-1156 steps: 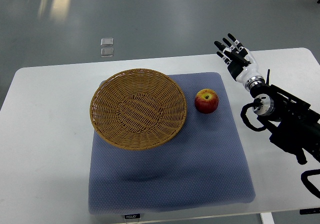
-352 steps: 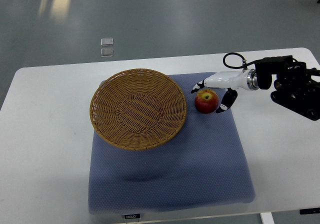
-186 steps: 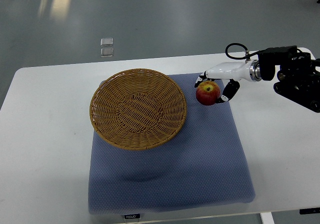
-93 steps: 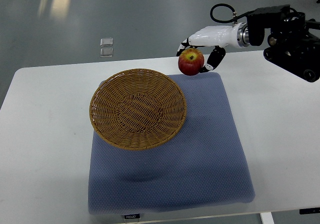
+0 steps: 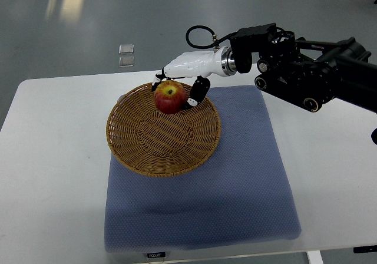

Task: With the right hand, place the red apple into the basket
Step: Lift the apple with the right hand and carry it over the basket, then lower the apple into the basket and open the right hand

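Right hand point(image 5: 184, 81) fingers are wrapped round the red apple point(image 5: 169, 96), held over the basket point(image 5: 141, 152) at twelve o'clock; lowering and release are called for.

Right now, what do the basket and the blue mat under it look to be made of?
The basket looks like woven wicker or rattan: tan, matte, with visible weave rings. The blue mat looks like soft fabric or foam, with a fine dotted texture and slightly wavy edges; which of the two is unclear.

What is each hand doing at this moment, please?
Left hand: not in view.
Right hand: closed on the apple, above the basket.
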Robot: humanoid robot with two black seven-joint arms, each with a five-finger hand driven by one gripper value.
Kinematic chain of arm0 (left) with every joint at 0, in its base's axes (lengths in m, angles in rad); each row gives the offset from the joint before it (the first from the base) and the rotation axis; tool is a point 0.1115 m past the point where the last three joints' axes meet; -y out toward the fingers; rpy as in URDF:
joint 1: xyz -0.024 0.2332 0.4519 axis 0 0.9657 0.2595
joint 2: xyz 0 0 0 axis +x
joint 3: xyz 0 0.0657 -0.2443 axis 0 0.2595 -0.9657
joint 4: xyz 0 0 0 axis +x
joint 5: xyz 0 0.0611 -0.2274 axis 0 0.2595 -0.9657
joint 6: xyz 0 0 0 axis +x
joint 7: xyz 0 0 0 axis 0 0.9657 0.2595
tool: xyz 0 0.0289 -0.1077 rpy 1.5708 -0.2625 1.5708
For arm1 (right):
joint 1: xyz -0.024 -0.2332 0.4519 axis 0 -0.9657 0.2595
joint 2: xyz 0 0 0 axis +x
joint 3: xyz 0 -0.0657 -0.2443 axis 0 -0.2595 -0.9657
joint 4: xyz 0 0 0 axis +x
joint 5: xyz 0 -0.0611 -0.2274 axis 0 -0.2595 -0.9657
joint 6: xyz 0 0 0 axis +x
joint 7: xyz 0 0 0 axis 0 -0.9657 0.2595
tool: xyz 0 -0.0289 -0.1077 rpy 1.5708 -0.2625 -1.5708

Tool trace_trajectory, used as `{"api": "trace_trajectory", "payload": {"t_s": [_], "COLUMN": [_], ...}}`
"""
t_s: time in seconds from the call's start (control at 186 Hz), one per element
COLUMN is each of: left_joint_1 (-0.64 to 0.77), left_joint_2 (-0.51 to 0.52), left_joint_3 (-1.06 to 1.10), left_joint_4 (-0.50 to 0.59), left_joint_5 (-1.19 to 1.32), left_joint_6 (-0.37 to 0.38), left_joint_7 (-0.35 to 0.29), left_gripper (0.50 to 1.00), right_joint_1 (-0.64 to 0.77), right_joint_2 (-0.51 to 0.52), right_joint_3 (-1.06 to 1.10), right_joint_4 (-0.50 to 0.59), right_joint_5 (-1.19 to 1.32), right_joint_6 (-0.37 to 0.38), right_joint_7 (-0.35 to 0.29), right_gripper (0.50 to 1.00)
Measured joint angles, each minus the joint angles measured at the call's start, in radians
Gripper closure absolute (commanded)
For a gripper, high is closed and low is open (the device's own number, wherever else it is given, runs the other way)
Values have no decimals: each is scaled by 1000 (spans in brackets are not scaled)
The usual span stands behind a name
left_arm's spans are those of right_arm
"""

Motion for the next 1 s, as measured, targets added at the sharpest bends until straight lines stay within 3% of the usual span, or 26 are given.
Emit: {"api": "trace_trajectory", "payload": {"t_s": [0.424, 0.649, 0.655, 0.671, 0.998], "left_joint_1": [0, 0, 0, 0, 0], "left_joint_2": [0, 0, 0, 0, 0], "left_joint_3": [0, 0, 0, 0, 0], "left_joint_4": [0, 0, 0, 0, 0], "left_joint_5": [0, 0, 0, 0, 0], "left_joint_6": [0, 1, 1, 1, 1], "left_joint_7": [0, 0, 0, 0, 0], "left_gripper": [500, 500, 500, 500, 500], "right_joint_1": [-88, -97, -98, -99, -100], "right_joint_2": [84, 97, 97, 97, 98], "right_joint_3": [-4, -5, -5, -5, -5], "right_joint_4": [-89, -95, -95, -95, -95], "right_joint_5": [-7, -5, -5, -5, 1], "right_joint_6": [-26, -28, -28, -29, -39], "right_joint_7": [-1, -1, -1, -1, 1], "right_gripper": [750, 689, 642, 634, 619]}}
